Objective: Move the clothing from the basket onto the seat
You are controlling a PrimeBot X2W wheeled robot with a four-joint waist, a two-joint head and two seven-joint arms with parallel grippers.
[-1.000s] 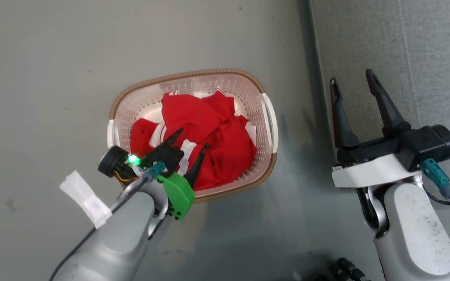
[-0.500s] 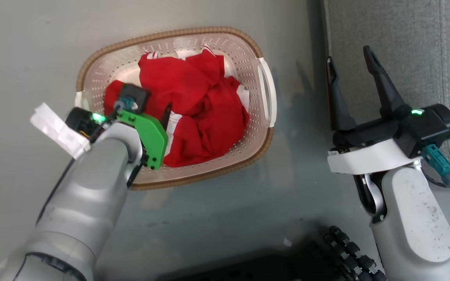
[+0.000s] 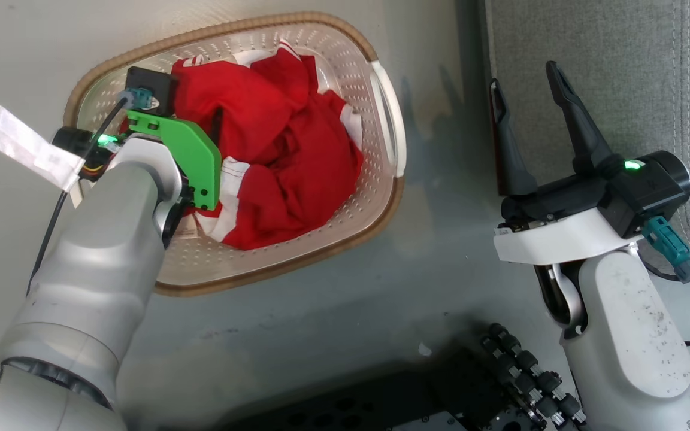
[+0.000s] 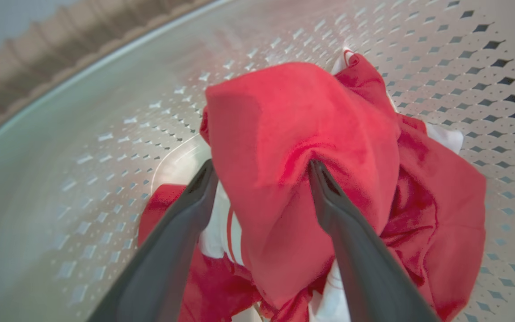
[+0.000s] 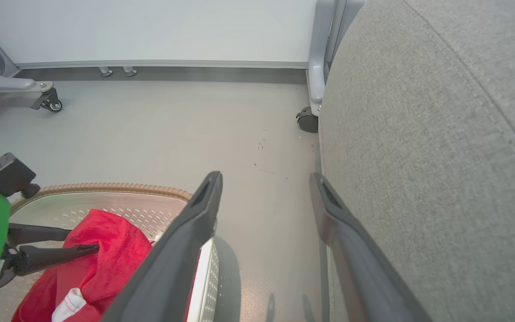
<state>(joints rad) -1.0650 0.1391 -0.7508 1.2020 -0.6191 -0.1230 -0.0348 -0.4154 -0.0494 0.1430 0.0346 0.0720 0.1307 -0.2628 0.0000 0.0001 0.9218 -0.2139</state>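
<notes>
The cream perforated basket [image 3: 375, 84] with its brown rim sits on the floor at upper left and holds the red clothing [image 3: 285, 149] with white trim. My left gripper [image 3: 204, 123] reaches down into the basket. In the left wrist view it [image 4: 259, 166] is open, its fingers astride a raised fold of the red clothing [image 4: 293, 116], and the right finger presses into the fabric. My right gripper [image 3: 523, 75] stands open and holds nothing, above the floor beside the grey seat [image 3: 620, 60]. The right wrist view shows the seat [image 5: 441, 134] close on its right.
The grey floor [image 3: 441, 239] lies between basket and seat. The dark robot base [image 3: 441, 401] fills the bottom edge. A white tag [image 3: 27, 149] hangs off my left wrist. A caster wheel [image 5: 306, 120] under a grey frame leg stands by the seat's far corner, and another wheeled frame [image 5: 47, 100] at far left.
The head camera has shifted toward the basket. My left gripper has gone from over the basket's near side down into the clothing, still open. The right gripper has moved lower.
</notes>
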